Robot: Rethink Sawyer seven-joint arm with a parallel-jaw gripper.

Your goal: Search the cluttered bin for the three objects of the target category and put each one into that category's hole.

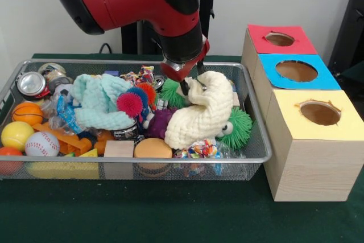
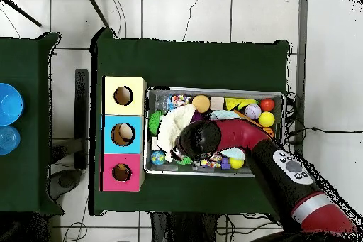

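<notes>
step: lift cream chenille cloth from bin | pincer: closed on cloth's top | advice: rise straight, shake off snagged toys, then red hole

In the front view the bin sits on the counter, with three boxes in a row just to its right, running from near to far. The hole is in the farthest box, beside the bin's far right corner. Inside the bin, a plush toy lies right of centre, with a spiky ball at its right and a knitted cloth to its left. Balls crowd the near left corner, and a can lies behind them. The gripper is down at the plush toy's upper end.
</notes>
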